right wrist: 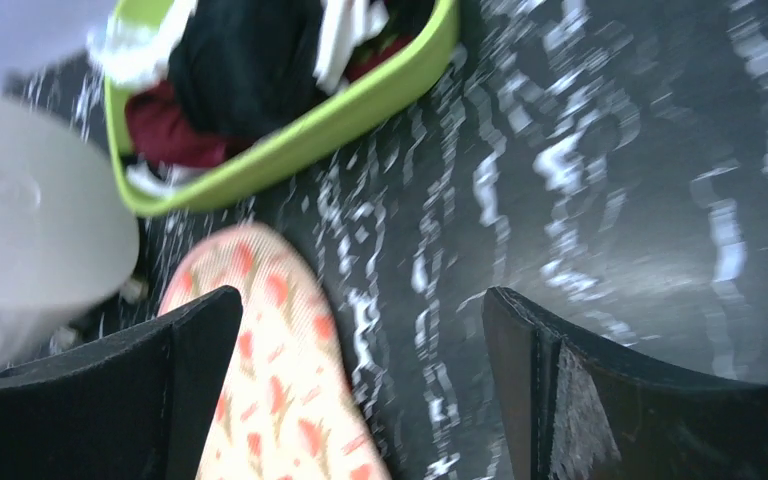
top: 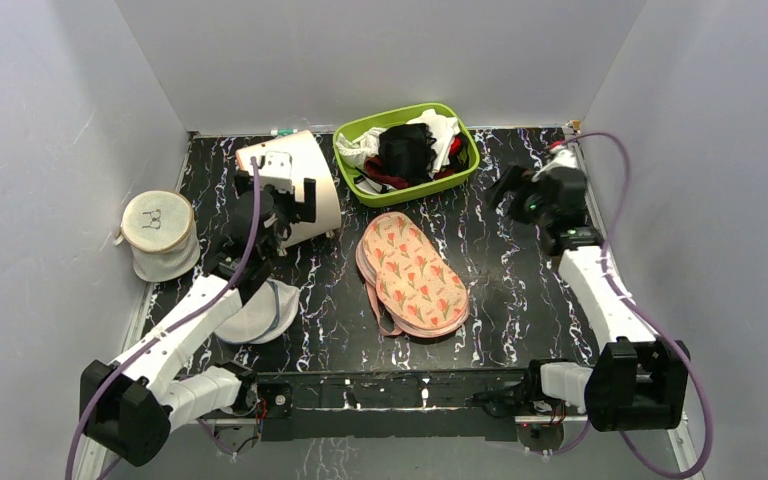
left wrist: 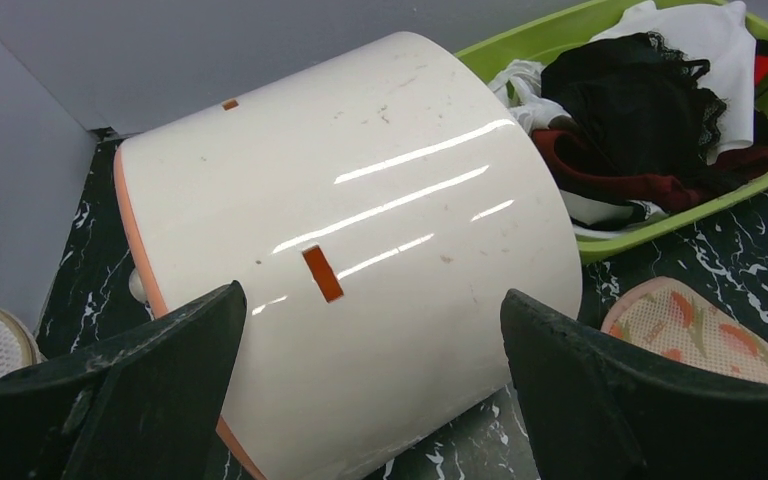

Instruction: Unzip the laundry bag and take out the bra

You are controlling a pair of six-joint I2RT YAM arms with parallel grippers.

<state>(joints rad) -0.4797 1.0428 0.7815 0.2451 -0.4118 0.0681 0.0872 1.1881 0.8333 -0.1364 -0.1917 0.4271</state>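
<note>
Overhead, just in front of the green basket [top: 422, 190], laundry bag [top: 412, 275] lies flat; black bra [top: 406, 150] sits inside the basket. Left wrist: left gripper [left wrist: 375, 310] spread wide, empty, facing tipped white tub [left wrist: 360, 200] left of basket. Right wrist: right gripper [right wrist: 360, 310] spread wide, empty, right of basket. Removal looks done; lift clear, mind the lace.
</note>
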